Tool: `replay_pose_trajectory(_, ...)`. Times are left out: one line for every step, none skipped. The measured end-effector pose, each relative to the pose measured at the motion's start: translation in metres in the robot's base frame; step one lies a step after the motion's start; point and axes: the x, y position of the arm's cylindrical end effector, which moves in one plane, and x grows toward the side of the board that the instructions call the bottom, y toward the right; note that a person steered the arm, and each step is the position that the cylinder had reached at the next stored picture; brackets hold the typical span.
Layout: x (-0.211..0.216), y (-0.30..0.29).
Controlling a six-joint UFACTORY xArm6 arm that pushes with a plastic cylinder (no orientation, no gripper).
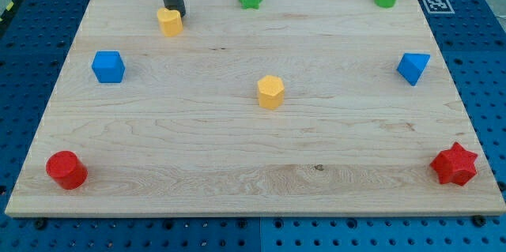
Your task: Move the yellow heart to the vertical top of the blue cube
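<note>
My tip [175,13] comes down near the board's top edge, left of centre, with no gripper on it, touching the top-right side of the yellow heart [169,22]. The heart is small, glossy, upright. The blue cube [108,67] sits lower, near the left edge.

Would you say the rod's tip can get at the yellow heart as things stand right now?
Probably yes. My tip is already at the yellow heart's upper edge, at the view's top, with nothing between them. The blue cube lies lower left, well clear of it.
</note>
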Motion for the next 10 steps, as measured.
replay_pose_trajectory(0.025, 0.052)
replay_pose_trajectory(0.054, 0.099)
replay_pose_trajectory(0.053, 0.087)
replay_pose_trajectory(0.042, 0.042)
replay_pose_trajectory(0.034, -0.011)
replay_pose_trajectory(0.035, -0.014)
replay_pose_trajectory(0.049, -0.018)
replay_pose_trajectory(0.06, -0.028)
replay_pose_trajectory(0.052, -0.033)
replay_pose_trajectory(0.026, -0.054)
